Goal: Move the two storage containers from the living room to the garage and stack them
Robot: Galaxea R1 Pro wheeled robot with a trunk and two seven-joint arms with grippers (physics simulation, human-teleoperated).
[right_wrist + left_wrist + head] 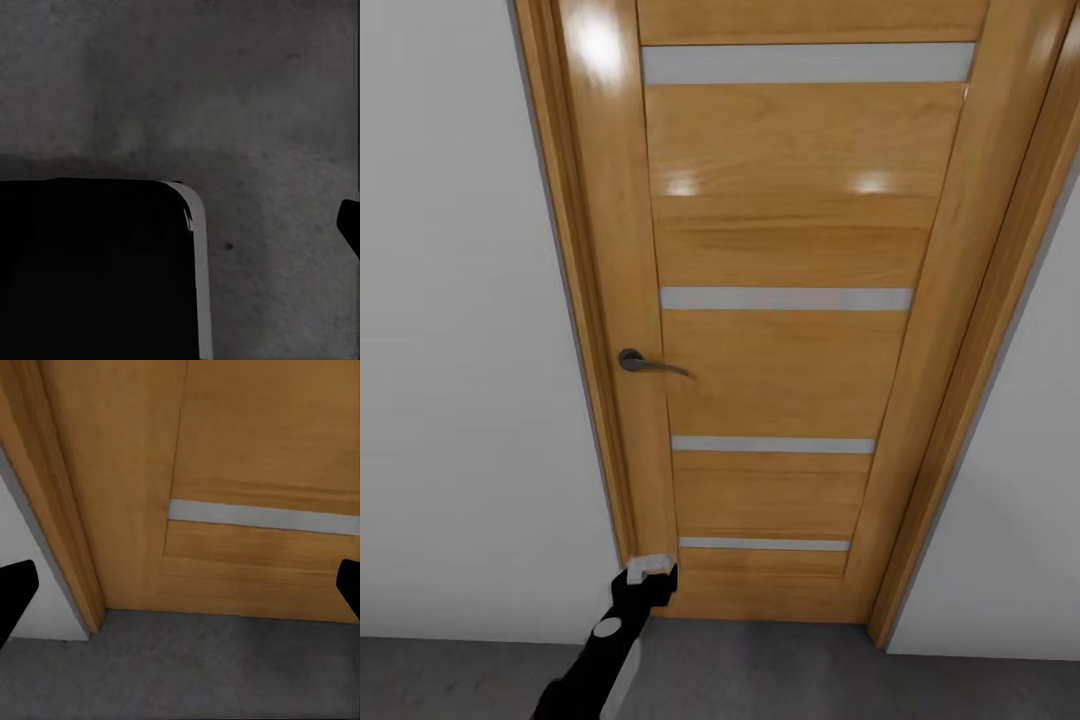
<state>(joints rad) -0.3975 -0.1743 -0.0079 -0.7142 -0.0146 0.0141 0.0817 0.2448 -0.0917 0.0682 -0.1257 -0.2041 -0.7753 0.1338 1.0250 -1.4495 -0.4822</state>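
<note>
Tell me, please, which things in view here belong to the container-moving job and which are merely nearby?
Belonging to the job:
- grey concrete floor, like the garage's
- left gripper, fingers spread open, holding nothing

Merely nearby:
- wooden door, shut
- door handle
- door frame
- white wall

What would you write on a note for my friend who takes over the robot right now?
Left pincer: open and empty, held low by the bottom of a closed wooden door, near its hinge-free edge under the handle.
Right pincer: one fingertip shows over grey floor; I cannot tell if it is open.
Bins: not in sight here, so neither is being carried by the left arm.
Done: nothing can be confirmed from here.
Left: probably get through the door, then bring both bins to the garage and stack them.
</note>
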